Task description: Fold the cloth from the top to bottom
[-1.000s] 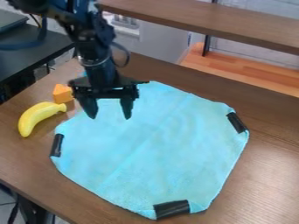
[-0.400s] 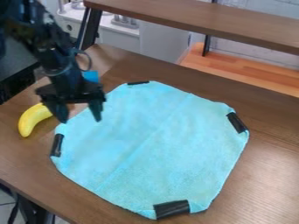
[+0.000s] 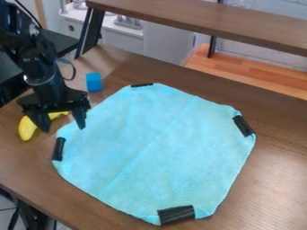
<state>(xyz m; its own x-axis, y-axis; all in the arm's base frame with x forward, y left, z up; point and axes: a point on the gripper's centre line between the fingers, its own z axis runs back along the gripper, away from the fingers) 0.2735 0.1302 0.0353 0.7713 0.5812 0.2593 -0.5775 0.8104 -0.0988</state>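
The cloth [image 3: 156,148] lies flat and unfolded across the middle of the worktop [image 3: 273,179], a black strip [image 3: 142,85] at its top corner and others at the remaining corners. The end effector [image 3: 62,126] hangs beside its left edge, fingers spread wide, gripping nothing. The job looks to be at the approach stage, with no fold made. Next, it probably needs to line up with the left corner, go down low, pinch the fabric and draw it toward the bottom; a shallow pinch could slip. The yellow banana [image 3: 26,129] sits partly behind the end effector, a blue block [image 3: 94,82] beyond the cloth. A wooden shelf [image 3: 210,20] spans the back, with a pale cabinet [image 3: 162,40] underneath.
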